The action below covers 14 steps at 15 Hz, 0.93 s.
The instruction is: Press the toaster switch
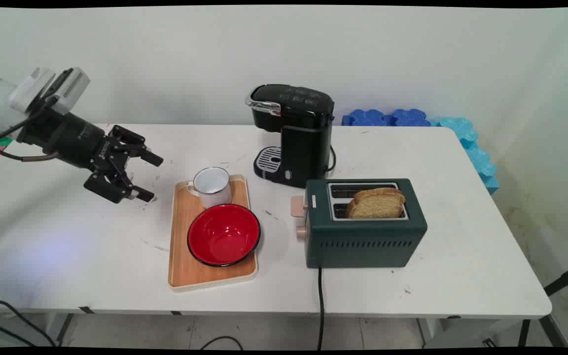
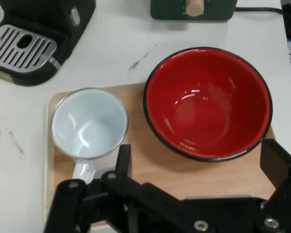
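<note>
Nearby, open pincer (image 1: 148, 176), mug (image 1: 211, 185) just right

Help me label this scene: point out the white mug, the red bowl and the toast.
white mug (image 1: 211, 180), main view, inner bottom.
red bowl (image 2: 208, 104), hand view, inside base.
toast (image 1: 376, 203), main view, near slice's face.

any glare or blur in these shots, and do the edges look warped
Main view: sharp, evenly lit, soft shadows under the toaster and gripper; frame edges bow slightly, so some lens distortion. Hand view: sharp on the bowl and mug, with small bright glints of glare inside both; the gripper linkage at the bottom is dark and a bit soft.
</note>
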{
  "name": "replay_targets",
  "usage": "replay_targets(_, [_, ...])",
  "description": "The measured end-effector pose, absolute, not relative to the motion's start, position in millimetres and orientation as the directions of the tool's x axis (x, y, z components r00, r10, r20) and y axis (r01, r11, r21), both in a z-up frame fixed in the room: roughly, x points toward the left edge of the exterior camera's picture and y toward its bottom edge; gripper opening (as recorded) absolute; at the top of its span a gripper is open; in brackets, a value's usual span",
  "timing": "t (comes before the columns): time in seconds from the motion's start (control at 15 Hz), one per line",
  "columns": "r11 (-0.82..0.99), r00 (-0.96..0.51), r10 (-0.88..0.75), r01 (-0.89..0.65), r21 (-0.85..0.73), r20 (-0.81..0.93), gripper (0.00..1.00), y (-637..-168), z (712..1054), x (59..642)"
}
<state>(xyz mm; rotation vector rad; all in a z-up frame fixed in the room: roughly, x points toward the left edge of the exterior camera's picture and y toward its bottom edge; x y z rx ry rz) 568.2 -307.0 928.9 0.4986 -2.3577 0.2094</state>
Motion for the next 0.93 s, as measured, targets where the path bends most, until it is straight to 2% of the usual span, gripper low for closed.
replay_targets(0.4, [0.876,-0.610,-0.362,-0.482,0.033,0.705,1.00,-315.7,957.0,527.5])
replay_targets(0.6, [0.868,-0.589,-0.371,-0.494,0.043,0.718,1.00,-323.0,977.9,492.1])
replay_targets(0.93, [0.879,-0.603,-0.355,-0.475,0.036,0.714,1.00,-339.0,994.2,421.1])
